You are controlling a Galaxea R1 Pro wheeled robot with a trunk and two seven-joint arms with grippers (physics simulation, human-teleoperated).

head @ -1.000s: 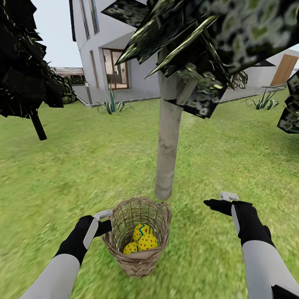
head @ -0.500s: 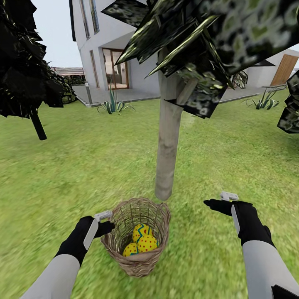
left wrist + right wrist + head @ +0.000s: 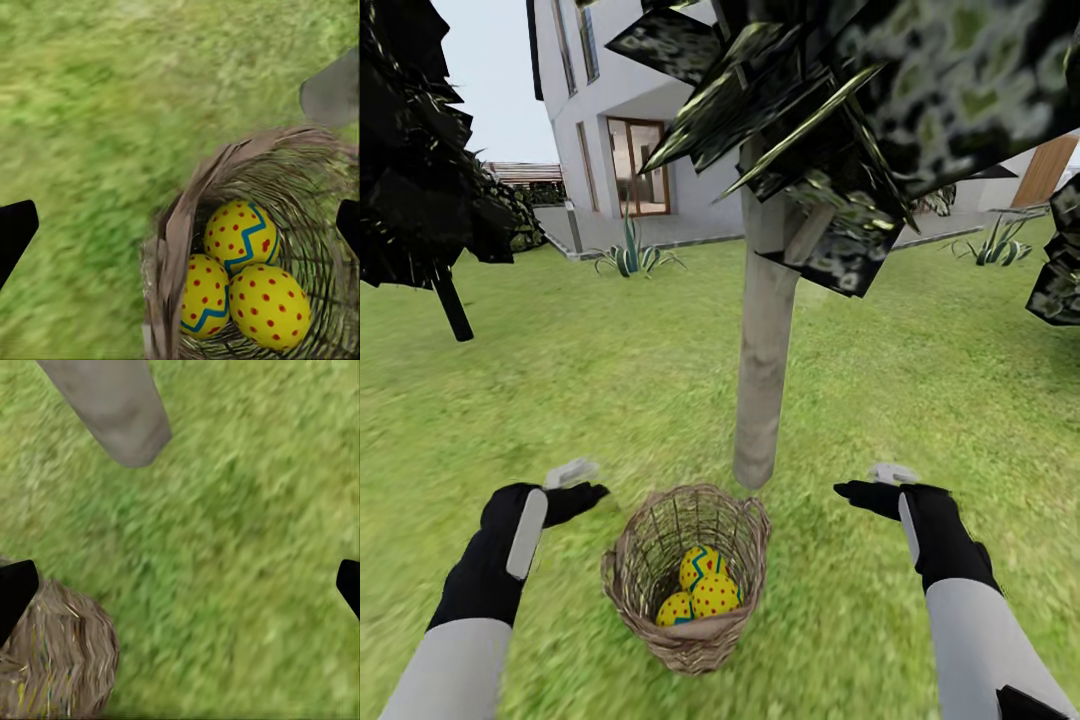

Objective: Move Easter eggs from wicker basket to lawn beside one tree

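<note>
**Spotter:** What do your wrist cameras give you that the head camera doesn't?

**Operator:** My left wrist camera looks straight down into the small round tan wicker basket (image 3: 255,247). There I count all three bright yellow Easter eggs with red dots and teal zigzag bands (image 3: 244,281), packed touching one another at the bottom. From the head camera I see the eggs (image 3: 700,590) only partly, over the near rim of the basket (image 3: 685,575). My right wrist camera catches just the basket's outer weave (image 3: 56,660) and the foot of the tree's pale grey-beige trunk (image 3: 112,409), with grass between them.

**Spotter:** Arms, left to right?

**Operator:** My left gripper (image 3: 572,482) hangs just left of the basket, level with its far rim, not touching it, forearm reaching forward. Its black fingertips (image 3: 15,229) sit at opposite edges of the wrist picture, so the fingers are spread wide and hold nothing. My right gripper (image 3: 865,485) is right of the basket, well apart from it, fingers pointing in toward the trunk (image 3: 765,350), likewise spread and empty.

**Spotter:** Room to work?

**Operator:** The basket stands on the short green lawn (image 3: 560,400) near the trunk's base, on my side of it. Bare grass lies to both sides of the trunk.
</note>
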